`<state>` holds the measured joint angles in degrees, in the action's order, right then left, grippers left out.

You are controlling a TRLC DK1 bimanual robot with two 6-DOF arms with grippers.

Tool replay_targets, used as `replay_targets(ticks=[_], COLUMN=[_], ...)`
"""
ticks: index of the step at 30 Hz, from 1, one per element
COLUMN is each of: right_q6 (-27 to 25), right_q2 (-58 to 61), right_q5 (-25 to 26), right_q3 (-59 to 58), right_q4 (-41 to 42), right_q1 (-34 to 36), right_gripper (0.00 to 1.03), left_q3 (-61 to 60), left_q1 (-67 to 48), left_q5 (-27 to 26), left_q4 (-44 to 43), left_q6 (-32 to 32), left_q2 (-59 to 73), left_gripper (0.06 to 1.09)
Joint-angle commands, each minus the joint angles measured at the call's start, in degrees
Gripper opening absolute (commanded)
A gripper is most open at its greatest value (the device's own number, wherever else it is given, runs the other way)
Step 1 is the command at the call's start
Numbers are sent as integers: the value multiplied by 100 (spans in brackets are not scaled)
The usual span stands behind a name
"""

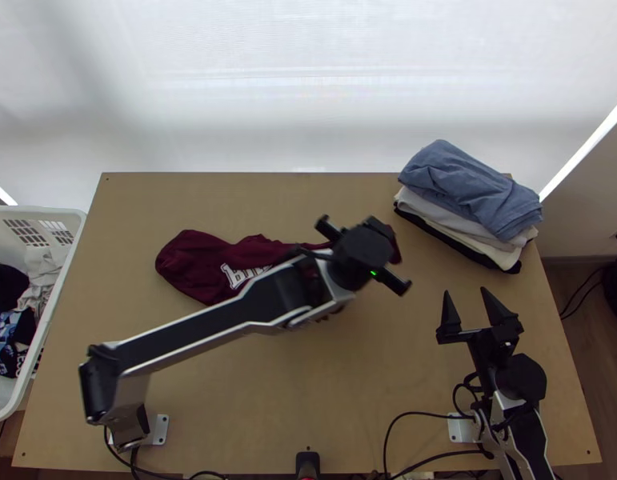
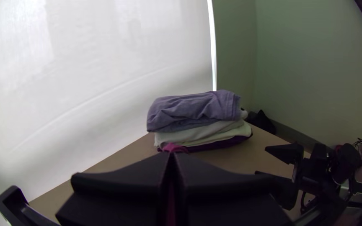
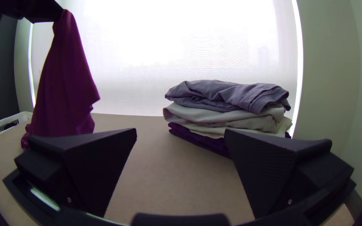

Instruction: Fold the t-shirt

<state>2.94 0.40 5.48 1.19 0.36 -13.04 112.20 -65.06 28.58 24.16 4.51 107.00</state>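
The maroon t-shirt [image 1: 188, 264] hangs bunched from the left gripper [image 1: 368, 250] over the middle of the worktop [image 1: 348, 384], with the rest of it trailing down onto the wood toward the left, where some white lettering shows. It is gathered in loose folds rather than spread. In the left wrist view, the fingers [image 2: 122, 180] are closed together on a pinch of the cloth. The right gripper [image 1: 466, 293] is well apart from the shirt, near the right side of the worktop, its fingers wide with nothing between them and pointing toward the far edge.

Beyond it, at the far right corner, is a stack of folded clothes: a blue-grey garment [image 1: 468, 192] on top, pale ones [image 1: 448, 218] beneath, and a dark one [image 1: 436, 232] at the bottom. A white laundry basket [image 1: 36, 211] holding mixed clothes stands just beside the left edge. Behind everything is a white blind [image 1: 228, 96].
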Motion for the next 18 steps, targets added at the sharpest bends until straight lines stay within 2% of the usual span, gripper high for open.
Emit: replay_targets(ticks=[1,3,4,5,7,8,9,18], right_q6=[-22,-22,-22,-22,-22,-22,-22,-22], right_q2=[-49,-49,-49,-49,-49,-49,-49,-49], right_q5=[-3,-3,-3,-3,-3,-3,-3,-3], right_q3=[-84,-75,-84,-75,-75,-75,-75,-75], right_q4=[-18,-18,-18,-18,-18,-18,-18,-18], right_q1=[12,12,12,12,12,12,12,12], right_gripper=[98,98,98,98,98,98,98,98], left_q3=[443,540,548,575,680,750,847,1199], left_q1=[-121,-156,-165,-183,-235,-244,-244,371], left_q5=[51,51,51,43,51,51,43,51], left_q4=[-316,-333,-430,-439,-474,-527,-527,-184], left_q6=[50,85,85,94,76,58,50,-267], left_q2=[339,497,559,603,647,647,647,14], left_gripper=[9,9,15,28,65,89,105,104])
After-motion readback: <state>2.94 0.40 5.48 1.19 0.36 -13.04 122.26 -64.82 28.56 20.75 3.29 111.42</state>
